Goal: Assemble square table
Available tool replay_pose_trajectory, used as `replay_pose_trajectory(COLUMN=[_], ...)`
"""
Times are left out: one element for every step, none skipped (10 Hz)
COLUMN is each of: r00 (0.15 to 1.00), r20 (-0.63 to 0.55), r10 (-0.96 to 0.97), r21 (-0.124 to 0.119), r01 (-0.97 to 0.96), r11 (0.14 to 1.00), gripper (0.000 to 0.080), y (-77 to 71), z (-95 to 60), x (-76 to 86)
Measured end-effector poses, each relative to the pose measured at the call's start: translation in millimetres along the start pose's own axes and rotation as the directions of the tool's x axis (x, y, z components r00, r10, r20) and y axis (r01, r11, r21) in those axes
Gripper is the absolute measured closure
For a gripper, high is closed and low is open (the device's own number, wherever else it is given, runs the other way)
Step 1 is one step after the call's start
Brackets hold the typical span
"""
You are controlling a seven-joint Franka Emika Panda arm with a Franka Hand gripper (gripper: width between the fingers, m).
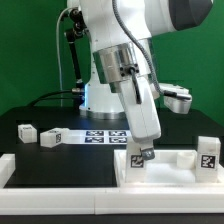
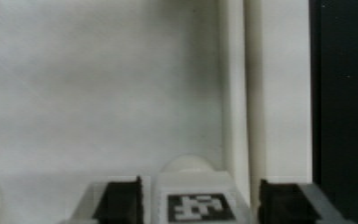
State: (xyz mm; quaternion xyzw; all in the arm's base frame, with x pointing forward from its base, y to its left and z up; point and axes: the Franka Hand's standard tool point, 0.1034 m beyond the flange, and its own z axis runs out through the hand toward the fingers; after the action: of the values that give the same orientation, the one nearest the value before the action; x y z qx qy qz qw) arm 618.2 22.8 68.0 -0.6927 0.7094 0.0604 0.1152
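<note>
Arm reaches down over the front of the black table. The gripper points down at a slight tilt, jaws partly closed and clamped on the held leg, a short white block with its tag facing the exterior camera. In the wrist view the dark fingers sit against both sides of that block, the tag square between them (no gap visible on either side).

The held leg is upright, over the tabletop at its corner on the exterior view's left. Cannot tell whether its base touches the tray floor. The tabletop lies flat at the front of the table, toward the exterior view's right, with its raised rim showing. In the wrist view its white surface fills most of the picture, with the rim as a pale strip and the black table beyond it.

A second leg stands upright at the tabletop's end on the exterior view's right, tag facing the camera. Cannot tell if it is fastened.

On the exterior view's left, a loose leg and another loose leg sit on the table near each other, well apart from the tabletop. The marker board lies flat between them and the arm. The border rail runs along the front edge, just beside the tabletop.
</note>
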Motion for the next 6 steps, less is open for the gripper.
replay_pose_trajectory(r00=[0.996, 0.978, 0.907, 0.815, 0.814, 0.781], r20=[-0.006, -0.023, -0.030, -0.031, -0.029, -0.028], r10=[-0.089, -0.208, -0.421, -0.579, -0.581, -0.624], r21=[0.006, 0.016, -0.012, -0.028, -0.028, -0.030], r01=[0.089, 0.208, 0.421, 0.578, 0.580, 0.623], r11=[0.996, 0.978, 0.907, 0.816, 0.814, 0.781], gripper=[0.0334, 0.0194, 0.0164, 0.0164, 0.0152, 0.0152], y=[0.3, 4.3, 7.5, 7.4, 7.8, 7.9], z=[0.4, 2.7, 3.0, 2.5, 3.2, 3.4], x=[1.8, 6.9, 7.5, 7.6, 7.9, 8.1])
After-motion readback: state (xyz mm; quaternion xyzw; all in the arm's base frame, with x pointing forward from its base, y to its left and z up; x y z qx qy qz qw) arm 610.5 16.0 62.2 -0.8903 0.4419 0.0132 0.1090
